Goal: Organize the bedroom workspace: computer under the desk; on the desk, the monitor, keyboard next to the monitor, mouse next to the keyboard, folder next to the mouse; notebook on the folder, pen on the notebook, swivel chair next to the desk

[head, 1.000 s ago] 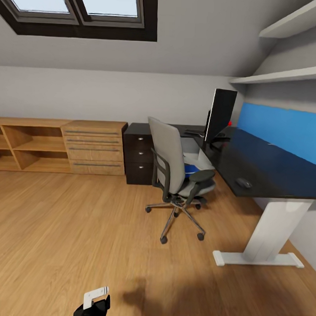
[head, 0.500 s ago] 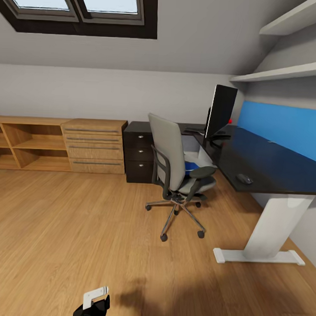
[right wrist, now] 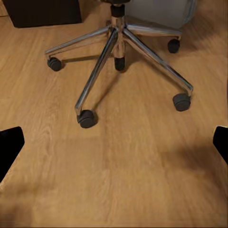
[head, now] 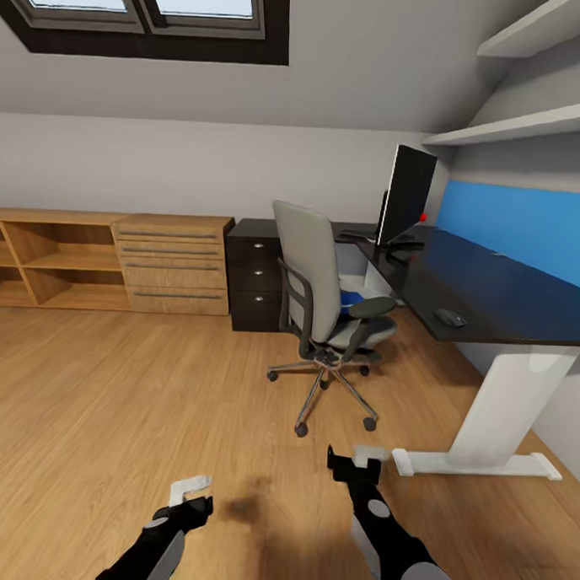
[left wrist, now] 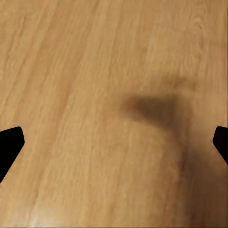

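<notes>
Left gripper (head: 190,493) and right gripper (head: 356,462): both spread, empty, over the wood floor (head: 125,401). Swivel chair (head: 323,300): ahead of the right gripper, beside the desk (head: 492,299), folder (head: 350,304) on its seat. Monitor (head: 405,202) and mouse (head: 450,316): on the desk.

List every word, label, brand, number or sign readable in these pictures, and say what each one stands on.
No readable text shows anywhere.
The monitor shows a blank black face and a small red dot at a lower corner, no lettering.
The mouse, the swivel chair, the desk and the wooden drawer unit carry no legible marks.
The blue wall panel is plain.
</notes>
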{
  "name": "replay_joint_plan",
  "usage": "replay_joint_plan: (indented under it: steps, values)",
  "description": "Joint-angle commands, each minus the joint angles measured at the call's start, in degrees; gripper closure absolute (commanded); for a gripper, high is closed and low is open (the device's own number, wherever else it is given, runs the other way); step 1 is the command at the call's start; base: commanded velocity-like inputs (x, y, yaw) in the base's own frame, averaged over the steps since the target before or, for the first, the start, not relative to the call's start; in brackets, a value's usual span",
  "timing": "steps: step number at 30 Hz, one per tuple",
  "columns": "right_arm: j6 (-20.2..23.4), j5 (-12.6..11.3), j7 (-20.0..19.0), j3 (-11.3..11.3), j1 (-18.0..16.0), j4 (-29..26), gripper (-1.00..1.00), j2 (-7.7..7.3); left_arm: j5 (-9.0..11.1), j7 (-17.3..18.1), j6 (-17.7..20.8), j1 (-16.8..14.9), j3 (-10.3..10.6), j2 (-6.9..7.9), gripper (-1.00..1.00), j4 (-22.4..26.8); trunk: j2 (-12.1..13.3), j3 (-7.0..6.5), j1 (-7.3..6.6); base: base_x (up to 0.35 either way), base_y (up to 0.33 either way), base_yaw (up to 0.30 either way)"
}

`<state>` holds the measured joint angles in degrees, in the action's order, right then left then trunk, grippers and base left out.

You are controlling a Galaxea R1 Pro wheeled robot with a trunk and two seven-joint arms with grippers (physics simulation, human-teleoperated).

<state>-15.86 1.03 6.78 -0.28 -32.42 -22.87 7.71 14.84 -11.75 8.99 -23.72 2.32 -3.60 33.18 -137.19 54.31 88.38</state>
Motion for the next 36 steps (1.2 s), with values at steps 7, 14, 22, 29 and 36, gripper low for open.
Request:
replay_joint_plan:
  steps: [7, 14, 22, 29, 36]
  values:
    - [6.6, -10.1, 2.6, -0.1, -10.3, 0.2, -1.00, 0.97, 0.6, -3.5, 10.5, -9.2, -0.1, -1.43, -1.00, 8.1, -2.8, 1.34, 1.54, 0.000, 0.000, 0.000]
    - [11.4, -12.0, 2.6, 0.1, -12.0, -0.1, -1.00, 0.53, 1.3, -9.4, 11.6, -10.1, -0.3, -3.28, -1.00, 14.6, -5.7, 2.60, 3.07, 0.000, 0.000, 0.000]
    - [10.7, -12.1, 2.9, 0.0, -11.9, -3.9, -1.00, 0.08, 2.3, -10.0, 11.9, -9.9, -0.2, -2.02, -1.00, 16.5, -6.1, 4.33, 3.47, 0.000, 0.000, 0.000]
    - [14.8, -13.5, 3.3, 0.0, -11.6, -7.6, -1.00, -0.08, 2.4, -10.0, 13.9, -6.5, -0.2, -1.46, -1.00, 25.6, -6.2, 5.88, 3.65, 0.000, 0.000, 0.000]
    - [18.2, -13.2, 3.5, 0.1, -4.7, -20.8, -1.00, -0.21, 2.4, -10.0, 18.7, 1.4, -0.2, -1.41, -1.00, 38.8, -6.3, 7.43, 3.84, 0.000, 0.000, 0.000]
